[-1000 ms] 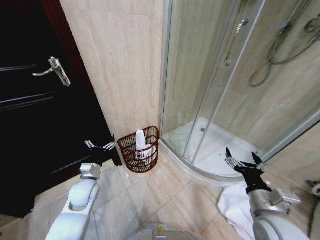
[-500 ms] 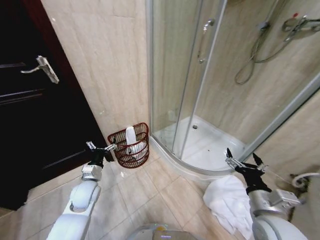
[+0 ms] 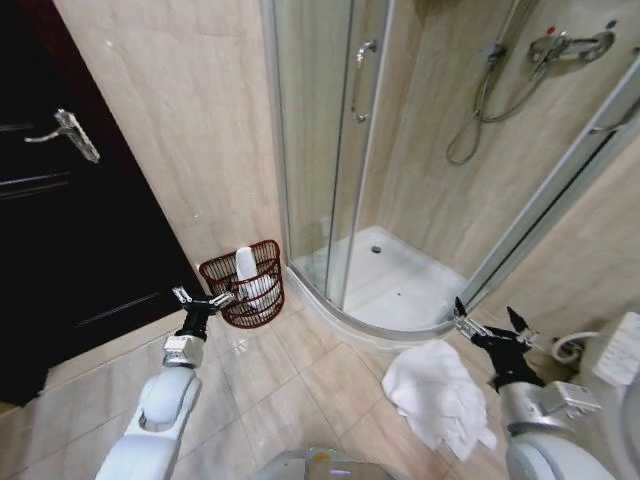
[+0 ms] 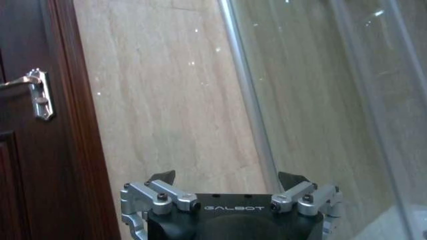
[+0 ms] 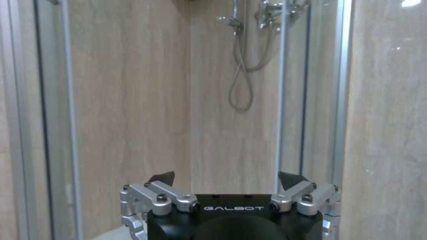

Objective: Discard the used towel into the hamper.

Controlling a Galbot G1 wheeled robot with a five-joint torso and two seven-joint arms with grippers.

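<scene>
A crumpled white towel point(image 3: 435, 395) lies on the tiled floor in front of the shower tray, just left of my right gripper point(image 3: 489, 320), which is raised and open with nothing in it. The hamper point(image 3: 243, 283), a small dark red open-weave basket holding a white bottle, stands against the wall by the shower's corner. My left gripper point(image 3: 201, 298) is held up just left of the hamper, open and empty. In the left wrist view the left gripper point(image 4: 227, 179) faces the beige wall; in the right wrist view the right gripper point(image 5: 227, 178) faces the shower.
A dark wooden door point(image 3: 70, 230) with a metal handle point(image 3: 66, 132) fills the left. The glass shower enclosure point(image 3: 330, 150) with its white tray point(image 3: 395, 285) stands ahead. A white fixture point(image 3: 625, 350) and hose sit at the far right. Beige floor tiles point(image 3: 290, 390) lie between hamper and towel.
The whole head view has swung rightwards, so the hamper and door now sit further left and more of the towel shows. Both grippers keep the same open pose.
</scene>
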